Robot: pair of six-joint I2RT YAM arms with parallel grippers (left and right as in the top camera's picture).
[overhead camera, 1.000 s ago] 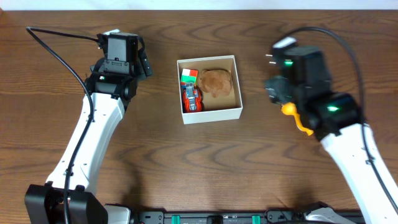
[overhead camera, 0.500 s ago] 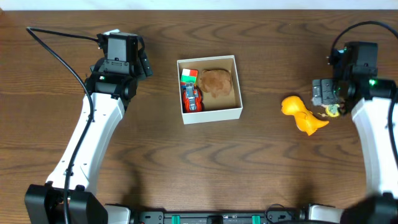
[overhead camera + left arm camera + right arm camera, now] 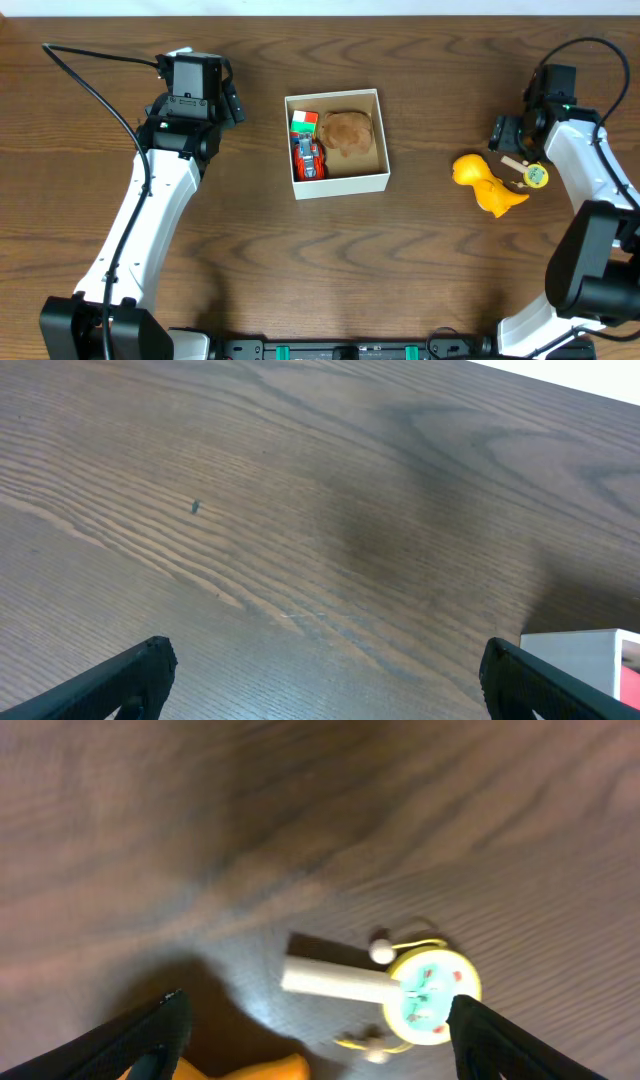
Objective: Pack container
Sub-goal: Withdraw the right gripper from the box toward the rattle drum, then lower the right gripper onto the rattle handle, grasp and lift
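Container [image 3: 342, 183]: red car [image 3: 308, 158], brown plush [image 3: 348, 132], shown whole overhead only. Right wrist close-up: drum toy [image 3: 430, 997], face markings unreadable. Left gripper [image 3: 335, 675], right gripper [image 3: 325, 1035]: wide, empty.

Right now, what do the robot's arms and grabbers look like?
The left arm and right arm have long white shells and black joints. The left gripper and right gripper have black fingers. A thin black cable loops off each arm.
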